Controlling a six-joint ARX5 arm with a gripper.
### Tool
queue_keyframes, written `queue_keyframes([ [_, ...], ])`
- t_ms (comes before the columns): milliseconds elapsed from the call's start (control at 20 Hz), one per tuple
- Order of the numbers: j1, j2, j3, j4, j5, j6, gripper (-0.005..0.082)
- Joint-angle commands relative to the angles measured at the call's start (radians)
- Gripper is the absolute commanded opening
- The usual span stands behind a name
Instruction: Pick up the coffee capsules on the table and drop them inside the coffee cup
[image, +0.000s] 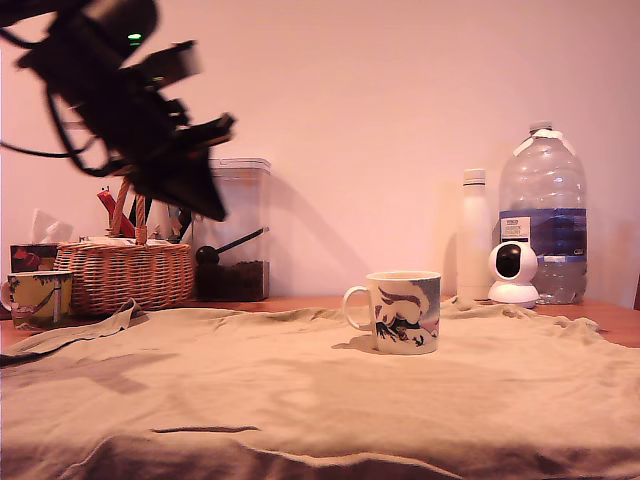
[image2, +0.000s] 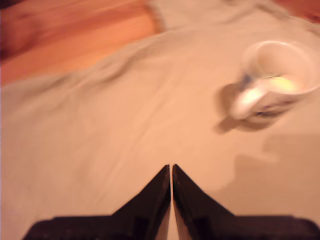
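Wide bench (image: 615, 318) under a rumpled tan cloth (image: 300, 390), nothing loose showing on it. The arm hangs high at the exterior view's left, fingers (image2: 171, 175) pressed together, holding nothing. The coffee cup (image: 403, 311) stands upright mid-cloth, and in the wrist view a cream-yellow capsule (image2: 281, 83) sits down inside it, something pale green beside it, too blurred to call. Light, thin-walled pods, I'd judge: pinch gently just under the rim.
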Motion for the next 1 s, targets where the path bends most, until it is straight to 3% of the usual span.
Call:
queue_keyframes([
  [0,0.024,-0.006,-0.075,0.029,-0.001,-0.019,-0.0024],
  [550,0.184,-0.164,-0.411,0.228,-0.028,-0.1,-0.0024],
  [950,0.212,-0.495,-0.66,0.303,-0.068,-0.107,-0.0024],
])
